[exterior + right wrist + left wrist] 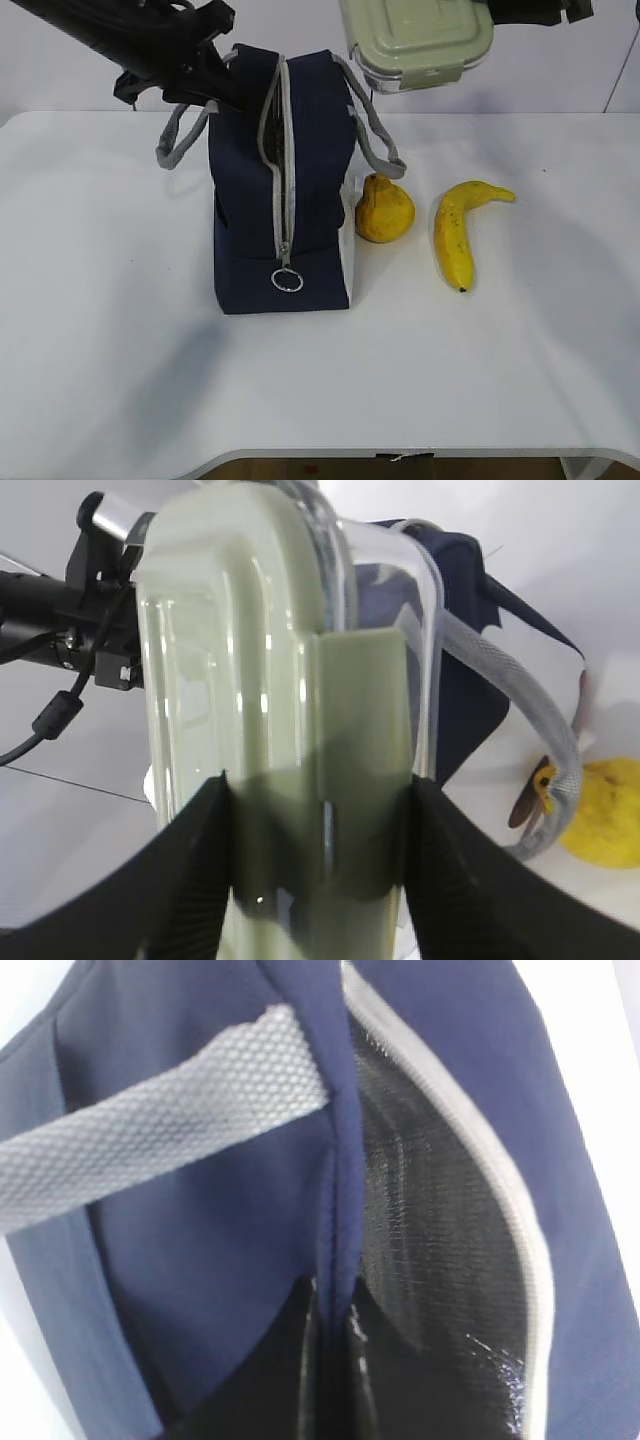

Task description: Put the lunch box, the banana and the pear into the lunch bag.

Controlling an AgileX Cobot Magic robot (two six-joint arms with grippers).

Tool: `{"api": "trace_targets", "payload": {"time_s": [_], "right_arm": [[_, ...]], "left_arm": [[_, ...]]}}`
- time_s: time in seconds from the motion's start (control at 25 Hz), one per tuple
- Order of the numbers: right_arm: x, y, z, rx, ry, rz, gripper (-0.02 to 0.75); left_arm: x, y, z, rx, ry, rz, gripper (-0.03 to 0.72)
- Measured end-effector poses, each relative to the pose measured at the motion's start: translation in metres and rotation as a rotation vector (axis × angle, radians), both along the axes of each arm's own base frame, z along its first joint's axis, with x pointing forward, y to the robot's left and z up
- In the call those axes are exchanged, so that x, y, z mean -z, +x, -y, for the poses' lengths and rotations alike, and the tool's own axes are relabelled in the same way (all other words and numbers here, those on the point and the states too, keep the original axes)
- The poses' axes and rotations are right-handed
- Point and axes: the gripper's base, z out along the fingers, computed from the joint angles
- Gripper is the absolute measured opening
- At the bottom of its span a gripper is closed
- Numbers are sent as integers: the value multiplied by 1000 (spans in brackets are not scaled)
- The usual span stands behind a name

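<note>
My left gripper (335, 1360) pinches the navy fabric lunch bag's (310, 180) rim; the right gripper (320, 880) grips the sage-lidded clear lunch box (420, 40). I'd widen the mouth, then lower it squarely.

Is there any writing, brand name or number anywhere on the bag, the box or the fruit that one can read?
None can be read in any view.
The lunch bag: plain navy fabric, grey zipper and ring pull, no label showing.
The lunch box: plain pale green lid, no lettering to be made out.
The banana and the pear: no stickers visible.
The table: bare white, no markings.
</note>
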Motion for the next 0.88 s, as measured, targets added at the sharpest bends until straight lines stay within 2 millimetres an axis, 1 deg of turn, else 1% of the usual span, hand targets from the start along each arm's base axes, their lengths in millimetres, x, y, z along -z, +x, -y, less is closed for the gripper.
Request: {"api": "trace_targets", "payload": {"time_s": [0.08,0.24,0.4,0.56,0.88], "right_arm": [[0,-1,-5,-15,-2,5,379],[0,-3,-21,-58,-2,10,379],[5,-1,-31,-86,0,-1,379],[10,1,-33,-92,-2,-13,379],[10,1,-34,-93,-3,-10,379]], "left_arm": [[-3,-1,0,0,-1,6,1],[-4,-2,0,10,-7,8,0],[-5,-4,1,28,-19,4,0],[-12,-6,0,34,-19,24,0],[-24,-8,-7,22,-47,48,-1]]}}
